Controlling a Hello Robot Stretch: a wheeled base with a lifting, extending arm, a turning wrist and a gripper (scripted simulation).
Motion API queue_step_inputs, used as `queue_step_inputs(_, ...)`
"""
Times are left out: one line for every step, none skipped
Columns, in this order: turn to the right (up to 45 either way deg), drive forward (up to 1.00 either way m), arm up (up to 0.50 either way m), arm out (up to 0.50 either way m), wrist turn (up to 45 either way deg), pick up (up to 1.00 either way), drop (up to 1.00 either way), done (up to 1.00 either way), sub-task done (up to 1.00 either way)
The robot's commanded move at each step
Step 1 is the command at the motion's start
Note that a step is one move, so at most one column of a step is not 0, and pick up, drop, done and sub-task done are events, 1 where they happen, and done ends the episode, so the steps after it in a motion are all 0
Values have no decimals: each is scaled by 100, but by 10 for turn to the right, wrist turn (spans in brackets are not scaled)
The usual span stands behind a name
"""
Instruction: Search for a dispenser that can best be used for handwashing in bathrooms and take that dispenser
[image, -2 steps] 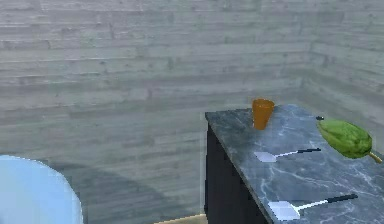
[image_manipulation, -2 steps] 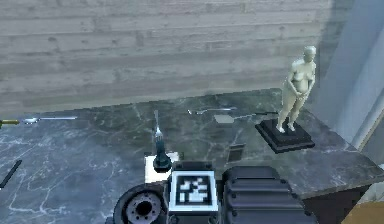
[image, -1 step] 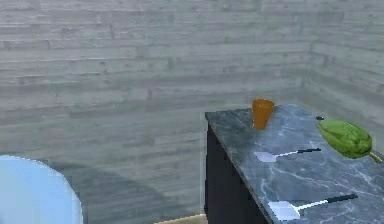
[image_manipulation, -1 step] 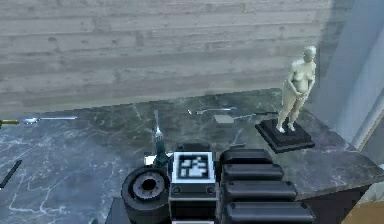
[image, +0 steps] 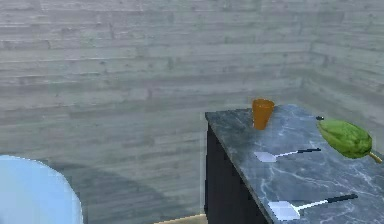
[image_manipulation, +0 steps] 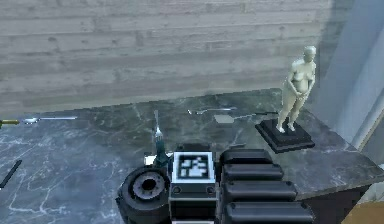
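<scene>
Gripper (image_manipulation: 157, 126) out against the marble counter (image_manipulation: 80, 150), finger state I can't tell, dispenser's whereabouts unknown; I'd expect light, slippery plastic, so I'd grasp its body below the pump.

In the forward view a pale blue rounded shape (image: 35, 195) is cut by the left and bottom edges, so I cannot name it, and the dark counter (image: 240, 150) runs off the right and bottom. In the arm side view the arm (image_manipulation: 250, 190) leaves the bottom edge, and the gripper (image_manipulation: 157, 148) stands against the marbled countertop (image_manipulation: 80, 160) (I cannot tell whether it holds anything). A dark sliver (image_manipulation: 8, 174) at the left edge is too little to name.
</scene>
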Motion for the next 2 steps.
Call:
queue_step_inputs(0, 0, 0, 0, 450, 0, 0, 0, 0)
queue_step_inputs(0, 0, 0, 0, 450, 0, 0, 0, 0)
